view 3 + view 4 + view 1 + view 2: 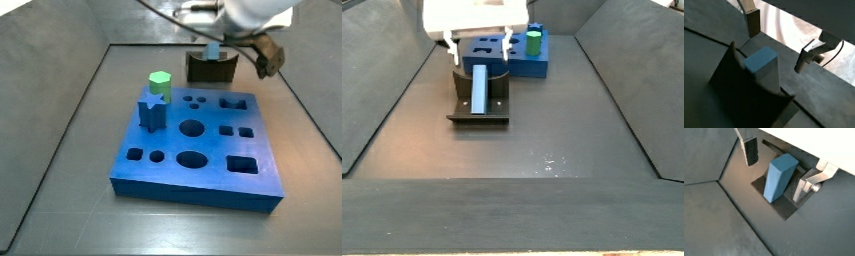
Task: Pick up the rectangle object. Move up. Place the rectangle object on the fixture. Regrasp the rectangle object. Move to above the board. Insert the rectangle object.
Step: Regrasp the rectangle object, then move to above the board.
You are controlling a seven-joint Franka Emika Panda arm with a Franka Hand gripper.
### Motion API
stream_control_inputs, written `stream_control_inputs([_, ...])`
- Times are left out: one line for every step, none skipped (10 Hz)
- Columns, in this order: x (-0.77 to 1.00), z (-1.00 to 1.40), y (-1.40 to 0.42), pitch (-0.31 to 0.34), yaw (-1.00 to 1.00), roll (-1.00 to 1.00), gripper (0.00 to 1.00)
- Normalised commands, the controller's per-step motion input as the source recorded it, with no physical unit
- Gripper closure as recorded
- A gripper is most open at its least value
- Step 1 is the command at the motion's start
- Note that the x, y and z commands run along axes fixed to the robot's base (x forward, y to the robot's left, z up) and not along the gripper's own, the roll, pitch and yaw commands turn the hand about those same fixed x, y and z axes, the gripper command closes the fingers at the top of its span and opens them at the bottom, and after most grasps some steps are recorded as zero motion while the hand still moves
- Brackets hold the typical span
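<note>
Wrist views showed your gripper (774, 168) spread, unclenched over the rectangle object (779, 176) on the fixture (477, 110); it looked rigid, smooth: pinch its long flat sides.

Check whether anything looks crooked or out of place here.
Nothing stands out. The block leans in the fixture, as placed. The open claw straddles it without touching. The green peg and star peg stand upright in the board.

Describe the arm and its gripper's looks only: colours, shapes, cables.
The gripper, above the fixture, has a boxy white body. Its fingers are flat silver plates with dark pads; one carries a silver bracket with a round fitting. In a side view the arm is glossy white and rounded, with a thin dark cable looping beside it.
</note>
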Motion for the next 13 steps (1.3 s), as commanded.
stream_control_inputs([0.09, -0.77, 0.02, -0.158, -0.04, 0.11, 0.0])
stream_control_inputs([0.09, -0.57, 0.01, -0.102, -0.06, 0.11, 0.0])
stream_control_inputs([0.08, -0.48, 0.01, -0.072, -0.06, 0.11, 0.0])
stream_control_inputs([0.08, -0.29, 0.01, -0.039, -0.05, 0.1, 0.0])
stream_control_inputs([0.04, -0.2, 0.0, -0.007, -0.04, 0.08, 0.0])
stream_control_inputs([0.01, -0.17, 0.0, -0.007, -0.03, 0.08, 0.0])
stream_control_inputs([0.01, -0.17, 0.0, -0.007, -0.03, 0.08, 0.0])
stream_control_inputs([0.01, -0.17, 0.0, -0.007, -0.02, 0.08, 0.0])
stream_control_inputs([0.01, -0.17, 0.0, -0.007, -0.02, 0.08, 0.0])
stream_control_inputs([0.0, -0.83, 0.0, 0.0, 0.0, 0.0, 1.0])
stream_control_inputs([0.44, 1.0, -0.12, -0.317, 0.13, 0.14, 1.0])
stream_control_inputs([0.44, 1.0, -0.12, -0.295, 0.11, 0.16, 1.0])
stream_control_inputs([0.42, 1.0, -0.11, -0.23, 0.04, 0.17, 1.0])
